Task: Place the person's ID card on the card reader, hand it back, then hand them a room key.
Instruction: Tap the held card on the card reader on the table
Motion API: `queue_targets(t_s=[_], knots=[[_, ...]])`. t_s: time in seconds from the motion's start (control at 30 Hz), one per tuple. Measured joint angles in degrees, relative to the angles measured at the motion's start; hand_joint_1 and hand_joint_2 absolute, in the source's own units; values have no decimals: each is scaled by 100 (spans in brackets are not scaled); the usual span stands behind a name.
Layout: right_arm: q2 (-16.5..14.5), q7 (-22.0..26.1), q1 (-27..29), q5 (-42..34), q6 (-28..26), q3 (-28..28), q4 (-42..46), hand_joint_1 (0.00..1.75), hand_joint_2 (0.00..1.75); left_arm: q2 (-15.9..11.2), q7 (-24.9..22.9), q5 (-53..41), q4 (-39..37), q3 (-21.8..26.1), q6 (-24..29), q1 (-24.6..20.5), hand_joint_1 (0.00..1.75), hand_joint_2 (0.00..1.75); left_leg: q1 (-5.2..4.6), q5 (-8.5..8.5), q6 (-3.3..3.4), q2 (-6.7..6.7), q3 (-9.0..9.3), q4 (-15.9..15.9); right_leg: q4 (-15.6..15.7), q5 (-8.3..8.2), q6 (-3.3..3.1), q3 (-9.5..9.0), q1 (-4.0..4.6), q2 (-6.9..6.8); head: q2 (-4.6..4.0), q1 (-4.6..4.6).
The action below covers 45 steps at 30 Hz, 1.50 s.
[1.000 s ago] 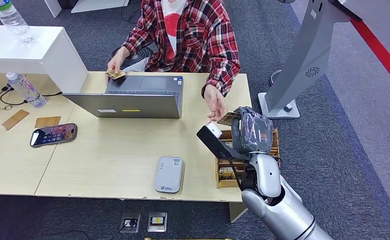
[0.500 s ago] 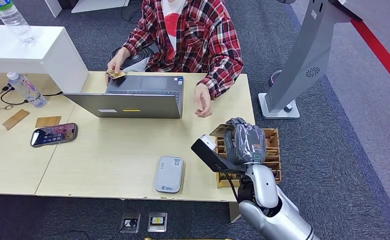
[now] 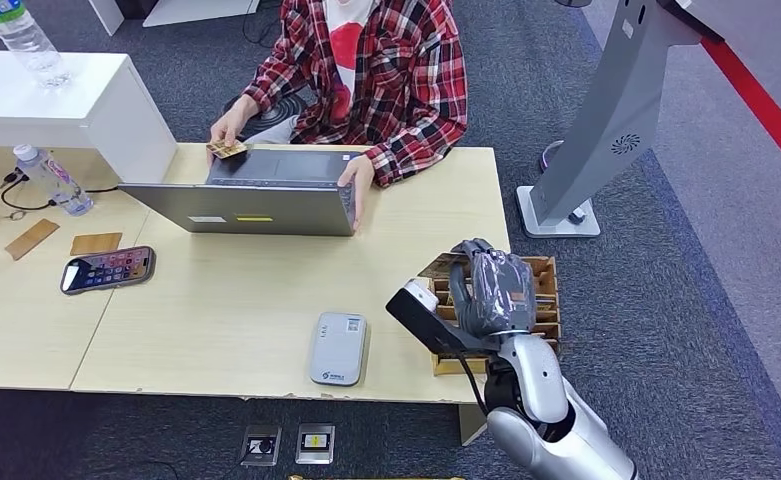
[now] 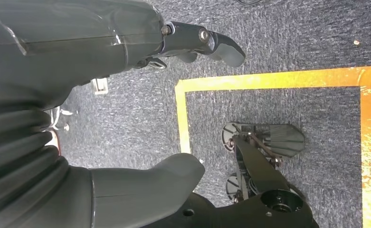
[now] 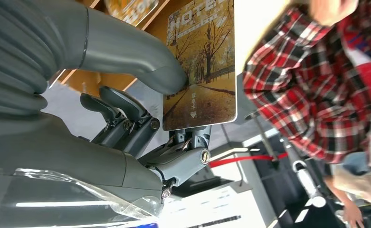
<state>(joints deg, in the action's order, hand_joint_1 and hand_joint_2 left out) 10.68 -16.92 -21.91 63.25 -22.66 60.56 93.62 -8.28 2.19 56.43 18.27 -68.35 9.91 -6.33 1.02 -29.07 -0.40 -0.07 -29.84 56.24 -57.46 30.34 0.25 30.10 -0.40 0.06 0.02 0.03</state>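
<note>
Pale wooden worktop (image 3: 236, 300) carried a white rectangular card reader (image 3: 338, 348), an open grey laptop (image 3: 256, 195) and a wooden compartmented card box (image 3: 546, 300). Right hand (image 3: 494, 288), raised above the box, pinched an autumn-printed hotel room key card (image 5: 201, 66) between thumb and fingers. Left hand (image 4: 126, 95) hung over grey carpet (image 4: 278, 47), fingers apart, holding nothing. Person in a red plaid shirt (image 3: 386, 80) held a small tan card (image 3: 228, 149) at the laptop.

Dark grey carpet floor (image 3: 666, 300) beneath a light wooden desk (image 3: 236, 300). A white raised counter (image 3: 76, 100) stands at the desk's far left. A grey angled kiosk stand (image 3: 606, 120) rises beside a red floor stripe (image 3: 756, 100).
</note>
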Motion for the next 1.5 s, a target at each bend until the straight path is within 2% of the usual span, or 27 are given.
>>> queue_targets(t_s=[0.23, 0.57, 0.87, 1.27, 1.5], knots=[[-206, 286, -55, -175, 116, 163, -96, 175, 175, 4, 0, -4, 0, 0, -13, -33, 0, 175, 0, 0, 0, -1, -1, 0, 0, 0, 0, 0, 0, 0, 0, 1], [-455, 739, -1, -537, 422, 680, -328, 175, 175, 29, 2, -36, 0, 0, -62, -57, 0, 175, 0, 0, 0, -1, -1, 0, 0, 3, -4, 2, 0, 0, 0, 0], [-943, 1041, 51, -852, 67, 890, -1187, 175, 175, 50, 1, -103, 0, 0, -69, -84, 0, 175, 0, 0, 0, -1, -2, 0, 0, 4, -5, 1, 1, 0, 0, 1], [-1509, 975, -66, -741, -297, 950, -2270, 175, 175, 65, -71, -140, 0, 0, -70, -99, 0, 175, 0, 0, 0, -1, -3, 0, 0, 4, -5, 2, 1, 0, 0, 1], [-1883, 1151, -102, -735, -517, 951, -3086, 175, 175, 74, -100, -199, 0, 0, -84, -122, 0, 175, 0, 0, 0, -2, -2, -1, 0, 4, -5, 2, 1, 0, 0, 1]])
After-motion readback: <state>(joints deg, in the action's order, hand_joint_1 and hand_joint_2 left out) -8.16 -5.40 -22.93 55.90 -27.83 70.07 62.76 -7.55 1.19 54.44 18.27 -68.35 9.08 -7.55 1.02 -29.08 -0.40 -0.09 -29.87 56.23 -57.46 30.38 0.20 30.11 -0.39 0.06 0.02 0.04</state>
